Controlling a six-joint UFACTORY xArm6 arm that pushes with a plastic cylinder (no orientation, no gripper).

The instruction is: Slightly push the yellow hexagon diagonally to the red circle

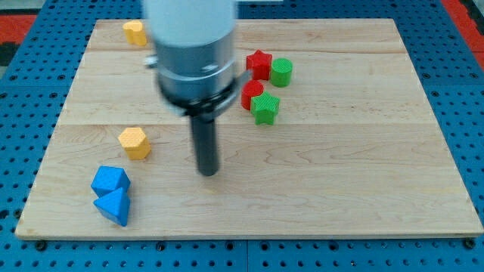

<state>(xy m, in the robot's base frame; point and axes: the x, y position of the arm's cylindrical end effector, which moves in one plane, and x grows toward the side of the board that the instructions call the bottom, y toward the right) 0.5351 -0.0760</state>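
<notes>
A: Honestly, the worry is the starting side. My tip [208, 172] rests on the pale wooden table [340, 181] to the view's right of the yellow hexagon block [134, 142], clearly apart from it, not touching.

B: And the red circle block [252, 92]?

A: Up toward the view's top right, touching the green star block [265, 109], with the red star block [259, 64] and green circle block [282, 72] just above it. So the tip sits roughly between the hexagon and its target. Pushing from here would likely send the hexagon toward the view's left, the wrong way.

B: So it must go round to the hexagon's lower-left?

A: I'd judge so, and that's tight: the two blue blocks [112, 193], angular and stacked close together, lie near that corner. A wide sweep could nudge them.

B: Anything else?

A: The second yellow block [134, 32] at the view's top left could be mistaken for the target. Also, "slightly" means a short shove; too long risks scattering the red-green cluster.

B: Gripper?

A: None fitted; just the rod, nothing held.
</notes>
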